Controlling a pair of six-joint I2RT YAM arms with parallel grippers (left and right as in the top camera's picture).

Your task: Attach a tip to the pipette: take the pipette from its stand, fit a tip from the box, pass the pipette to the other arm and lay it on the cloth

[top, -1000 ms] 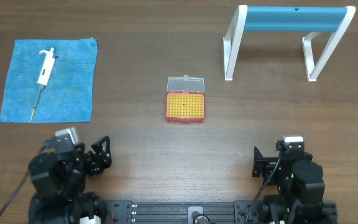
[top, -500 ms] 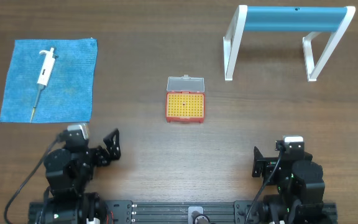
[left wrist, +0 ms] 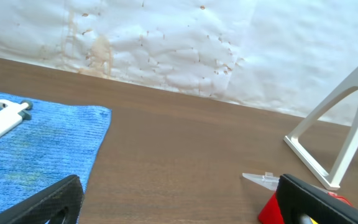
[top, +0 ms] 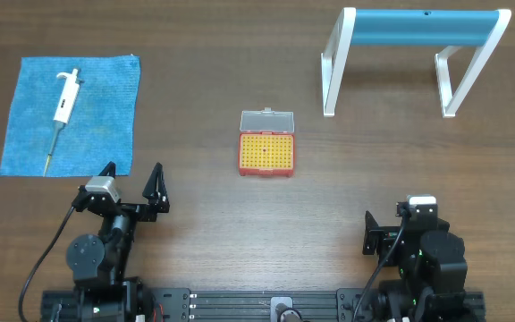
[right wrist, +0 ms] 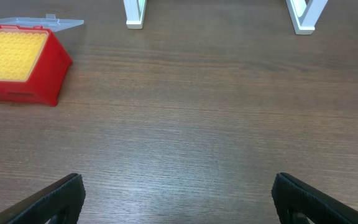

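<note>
A white pipette (top: pixel 64 100) with a tip fitted lies on the blue cloth (top: pixel 105 125) at the far left; its head (left wrist: pixel 2 118) and the cloth (left wrist: pixel 42 155) are seen from the left wrist. The red tip box (top: pixel 266 154) of yellow tips sits mid-table with its clear lid folded back. My left gripper (top: pixel 132 173) is open and holds nothing, near the cloth's front right corner. My right gripper (right wrist: pixel 179 208) is open over bare wood, with the tip box (right wrist: pixel 17 62) well off to one side of it.
The pipette stand (top: pixel 418 27), a blue bar on white legs, holds nothing at the back right. Its feet (right wrist: pixel 135 15) stand well beyond the right gripper. The right arm (top: pixel 427 250) rests near the front edge. Bare wood lies between box and arms.
The left arm has swung round from its folded pose, and its open gripper now points up the table beside the cloth. The right arm, pipette and box have not moved.
</note>
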